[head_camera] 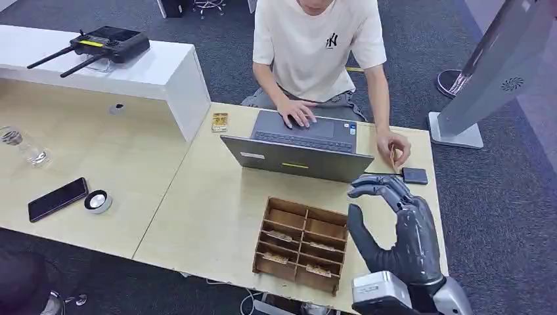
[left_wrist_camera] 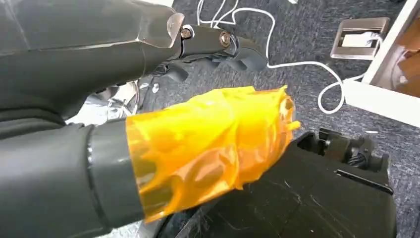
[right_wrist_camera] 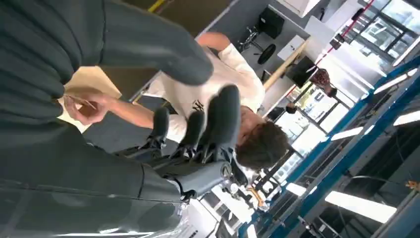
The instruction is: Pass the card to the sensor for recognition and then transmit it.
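As the head view showed, the right hand (head_camera: pixel 394 226) stood raised beside the wooden tray (head_camera: pixel 302 243), fingers apart and holding nothing, while the card (head_camera: pixel 393 157) remained pinched in the person's hand (head_camera: pixel 394 147) near the sensor (head_camera: pixel 414 175); the handover apparently awaited a reach forward. In the left wrist view, the left hand (left_wrist_camera: pixel 163 124) hung low, its finger state not determinable behind the orange-wrapped thumb. In the right wrist view, the fingers (right_wrist_camera: pixel 223 116) were spread, the card too thin to make out clearly.

divided tray (head_camera: pixel 301 244) at near table edge, directly before laptop (head_camera: pixel 299 146). right hand (head_camera: pixel 401 230) just right of tray, raised. small sensor box (head_camera: pixel 414 175) right of laptop; person's hand (head_camera: pixel 394 148) pinching card (head_camera: pixel 393 157) just behind it. phone (head_camera: pixel 57 199) far left.
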{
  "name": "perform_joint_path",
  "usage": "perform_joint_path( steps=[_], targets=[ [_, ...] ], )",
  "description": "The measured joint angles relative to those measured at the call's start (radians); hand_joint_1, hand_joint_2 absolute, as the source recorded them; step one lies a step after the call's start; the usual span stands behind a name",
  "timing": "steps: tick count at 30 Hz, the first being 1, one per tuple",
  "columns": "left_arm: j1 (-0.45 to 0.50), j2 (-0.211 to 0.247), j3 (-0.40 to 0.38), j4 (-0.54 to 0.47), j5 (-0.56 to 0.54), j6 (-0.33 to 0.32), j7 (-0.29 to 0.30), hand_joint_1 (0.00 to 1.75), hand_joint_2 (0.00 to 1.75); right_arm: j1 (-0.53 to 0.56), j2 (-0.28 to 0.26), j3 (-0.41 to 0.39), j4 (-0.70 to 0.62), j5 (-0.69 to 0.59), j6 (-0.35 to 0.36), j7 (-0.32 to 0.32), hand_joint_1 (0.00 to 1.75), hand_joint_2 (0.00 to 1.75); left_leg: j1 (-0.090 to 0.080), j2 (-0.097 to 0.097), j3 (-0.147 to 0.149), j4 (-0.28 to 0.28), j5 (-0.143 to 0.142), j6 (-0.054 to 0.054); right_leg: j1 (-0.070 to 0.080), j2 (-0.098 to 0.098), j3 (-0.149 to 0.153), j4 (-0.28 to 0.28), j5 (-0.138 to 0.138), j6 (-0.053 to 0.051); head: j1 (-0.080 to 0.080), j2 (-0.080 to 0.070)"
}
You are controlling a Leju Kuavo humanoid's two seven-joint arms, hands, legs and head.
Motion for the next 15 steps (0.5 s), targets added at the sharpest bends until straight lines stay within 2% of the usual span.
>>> perform_joint_path(
  steps=[1, 2, 3, 4, 5, 6, 8, 9, 10, 11, 12, 15],
  targets=[
    [0.001, -0.002, 0.003, 0.002, 0.005, 0.005, 0.000, 0.00, 0.00, 0.011, -0.016, 0.012, 0.000, 0.022, 0.001, 0.002, 1.47, 1.75, 0.000, 0.000, 0.000, 0.000, 0.000, 0.000, 0.000, 0.000, 0.000, 0.000, 0.000, 0.000, 0.000, 0.000],
    [0.001, -0.003, 0.006, 0.003, 0.007, 0.007, 0.000, 0.00, 0.00, 0.018, -0.029, 0.023, 0.000, 0.040, 0.007, 0.006, 1.15, 1.75, 0.000, 0.000, 0.000, 0.000, 0.000, 0.000, 0.000, 0.000, 0.000, 0.000, 0.000, 0.000, 0.000, 0.000],
    [0.001, -0.004, 0.011, 0.003, 0.011, 0.009, 0.000, 0.00, 0.00, 0.025, -0.046, 0.040, 0.003, 0.065, 0.014, 0.015, 1.05, 1.75, 0.000, 0.000, 0.000, 0.000, 0.000, 0.000, 0.000, 0.000, 0.000, 0.000, 0.000, 0.000, 0.000, 0.000],
    [0.001, -0.006, 0.014, 0.005, 0.015, 0.011, 0.000, 0.00, 0.00, 0.028, -0.060, 0.056, 0.007, 0.083, 0.019, 0.025, 1.05, 1.75, 0.000, 0.000, 0.000, 0.000, 0.000, 0.000, 0.000, 0.000, 0.000, 0.000, 0.000, 0.000, 0.000, 0.000],
    [0.000, -0.008, 0.017, 0.008, 0.016, 0.013, 0.001, 0.00, 0.00, 0.027, -0.072, 0.073, 0.015, 0.100, 0.025, 0.035, 0.75, 1.75, 0.000, 0.000, 0.000, 0.000, 0.000, 0.000, 0.000, 0.000, 0.000, 0.000, 0.000, 0.000, 0.000, 0.000],
    [0.000, -0.009, 0.019, 0.011, 0.018, 0.016, 0.001, 0.00, 0.00, 0.026, -0.084, 0.095, 0.029, 0.117, 0.030, 0.046, 0.75, 1.75, 0.000, 0.000, 0.000, 0.000, 0.000, 0.000, 0.000, 0.000, 0.000, 0.000, 0.000, 0.000, 0.000, 0.000],
    [0.000, -0.012, 0.021, 0.014, 0.022, 0.018, 0.001, 0.00, 0.00, 0.025, -0.100, 0.131, 0.054, 0.128, 0.030, 0.056, 0.59, 1.75, 0.000, 0.000, 0.000, 0.000, 0.000, 0.000, 0.000, 0.000, 0.000, 0.000, 0.000, 0.000, 0.000, 0.000],
    [-0.001, -0.013, 0.021, 0.016, 0.022, 0.018, 0.001, 0.00, 0.00, 0.024, -0.106, 0.144, 0.063, 0.131, 0.029, 0.058, 0.59, 1.75, 0.000, 0.000, 0.000, 0.000, 0.000, 0.000, 0.000, 0.000, 0.000, 0.000, 0.000, 0.000, 0.000, 0.000],
    [0.000, -0.013, 0.022, 0.017, 0.024, 0.019, 0.001, 0.00, 0.00, 0.023, -0.110, 0.154, 0.072, 0.135, 0.030, 0.058, 0.66, 1.75, 0.000, 0.000, 0.000, 0.000, 0.000, 0.000, 0.000, 0.000, 0.000, 0.000, 0.000, 0.000, 0.000, 0.000],
    [-0.001, -0.013, 0.024, 0.018, 0.025, 0.019, 0.001, 0.00, 0.00, 0.019, -0.116, 0.163, 0.079, 0.140, 0.032, 0.068, 0.94, 1.75, 0.000, 0.000, 0.000, 0.000, 0.000, 0.000, 0.000, 0.000, 0.000, 0.000, 0.000, 0.000, 0.000, 0.000],
    [-0.001, -0.013, 0.024, 0.020, 0.025, 0.020, 0.001, 0.00, 0.00, 0.012, -0.119, 0.174, 0.089, 0.154, 0.038, 0.080, 1.33, 1.75, 0.000, 0.000, 0.000, 0.000, 0.000, 0.000, 0.000, 0.000, 0.000, 0.000, 0.000, 0.000, 0.000, 0.000],
    [-0.004, -0.016, 0.025, 0.022, 0.029, 0.021, 0.001, 0.00, 0.00, -0.011, -0.127, 0.214, 0.132, 0.221, 0.035, 0.117, 1.26, 1.75, 0.000, 0.000, 0.000, 0.000, 0.000, 0.000, 0.000, 0.000, 0.000, 0.000, 0.000, 0.000, 0.000, 0.000]
  ],
)
